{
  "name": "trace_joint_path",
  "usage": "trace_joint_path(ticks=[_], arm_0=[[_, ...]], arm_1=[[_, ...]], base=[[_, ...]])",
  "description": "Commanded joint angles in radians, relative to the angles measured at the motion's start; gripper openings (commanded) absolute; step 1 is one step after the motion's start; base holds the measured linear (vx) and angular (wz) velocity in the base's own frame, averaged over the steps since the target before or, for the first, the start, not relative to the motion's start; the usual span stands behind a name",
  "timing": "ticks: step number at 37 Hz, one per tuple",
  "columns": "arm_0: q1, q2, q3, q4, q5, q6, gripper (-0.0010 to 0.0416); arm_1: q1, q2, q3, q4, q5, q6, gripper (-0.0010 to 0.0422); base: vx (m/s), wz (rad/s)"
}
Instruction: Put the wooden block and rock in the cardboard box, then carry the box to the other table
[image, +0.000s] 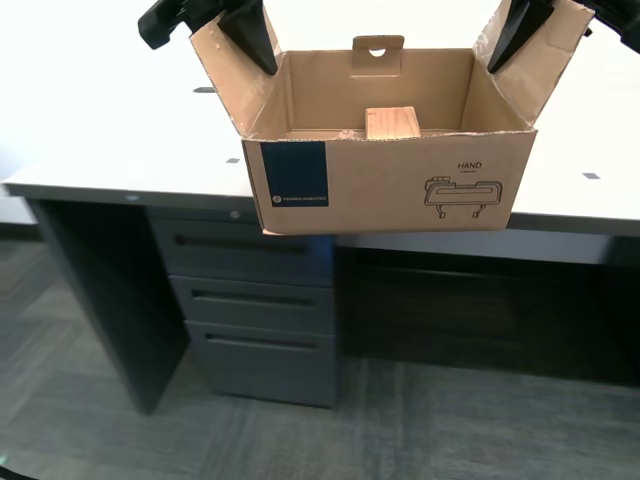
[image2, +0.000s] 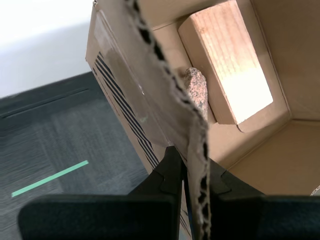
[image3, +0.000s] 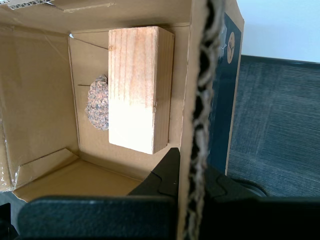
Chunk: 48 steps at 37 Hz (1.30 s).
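Between my two end effectors hung the cardboard box (image: 390, 185), each clamped on a side flap, wooden block (image3: 140, 87) and rock (image3: 97, 102) inside; carrying underway, next: reach the other bench.

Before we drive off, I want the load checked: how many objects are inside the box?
2. The wooden block lies on the floor of the cardboard box, and the rock sits right beside it, seemingly touching. Nothing else shows inside, though one corner is hidden.
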Motion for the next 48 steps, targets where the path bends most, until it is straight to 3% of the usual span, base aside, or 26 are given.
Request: trace_joint_path(ticks=[1, 37, 48], arm_0=[[0.003, 0.0, 0.002, 0.015, -0.022, 0.013, -0.0001], [0.006, 0.0, 0.002, 0.013, -0.021, 0.0, -0.0001], [0.006, 0.0, 0.002, 0.02, 0.008, 0.006, -0.0001]], arm_1=[[-0.003, -0.002, 0.001, 0.006, 0.037, 0.031, -0.0001], [-0.006, -0.002, 0.0, 0.034, 0.037, 0.045, -0.0001], [-0.007, -0.002, 0.0, 0.037, 0.037, 0.02, -0.0001]], base=[[-0.057, 0.393], [-0.032, 0.332], [0.004, 0.275]])
